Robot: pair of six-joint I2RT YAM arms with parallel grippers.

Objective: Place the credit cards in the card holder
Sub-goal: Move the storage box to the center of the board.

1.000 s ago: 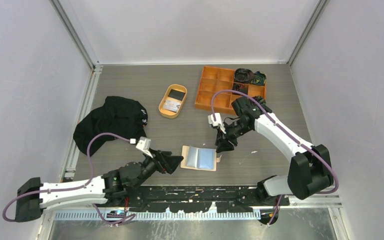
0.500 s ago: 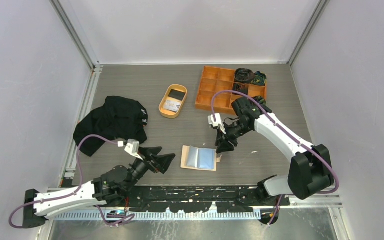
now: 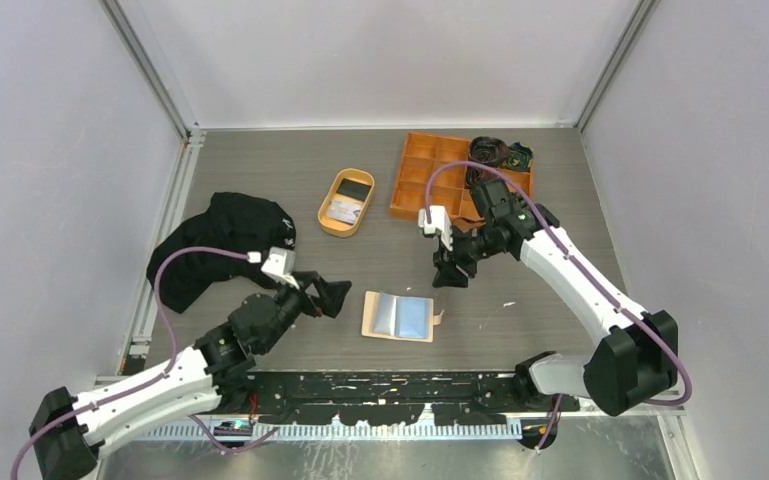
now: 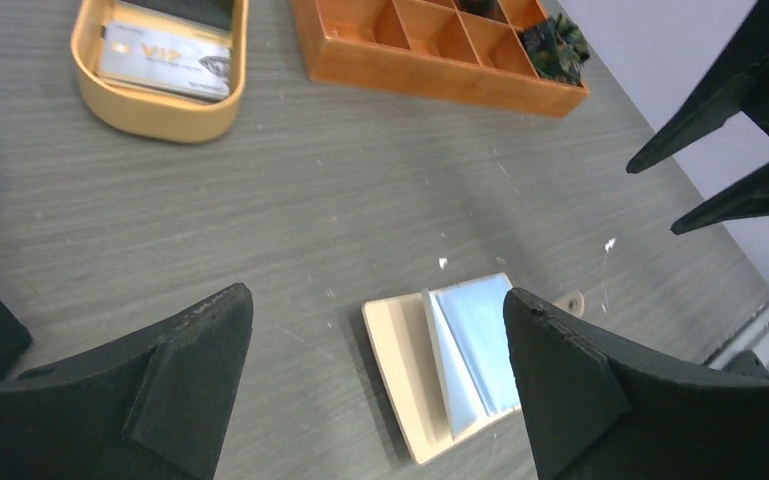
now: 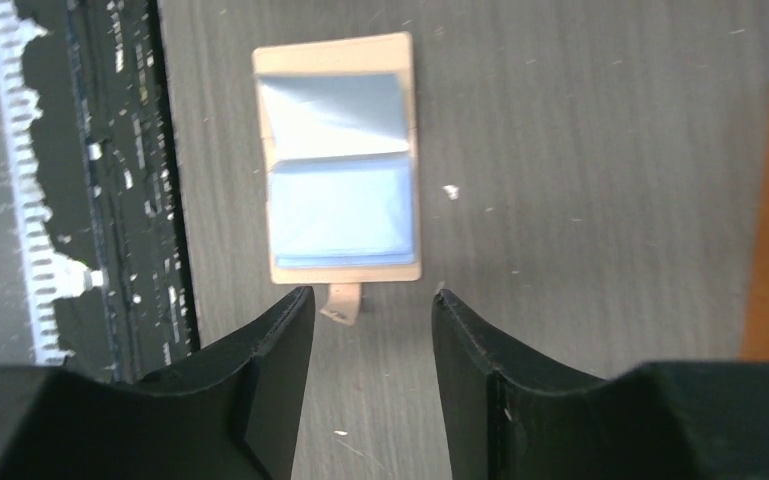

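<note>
- Left gripper (image 3: 326,292): near the card holder (image 3: 397,316), on its left; jaws spread wide, nothing held.
- Card holder: lies opened flat on the worktop (image 3: 290,180), between the two grippers. Empty bluish clear sleeves show on its inner face. Snap tab (image 5: 341,303) sticks out on its right edge.
- Right gripper (image 3: 447,278): above the worktop just right of and beyond the card holder; jaws partly apart, empty.
- Black cloth (image 3: 222,245): well left of the card holder.
- Oval tray (image 3: 324,210): beyond the card holder, well apart; holds a grey-white card (image 4: 165,62) and a dark card (image 3: 355,188).
- Orange compartment box (image 3: 440,180): farthest from the card holder, right of the tray.
</note>
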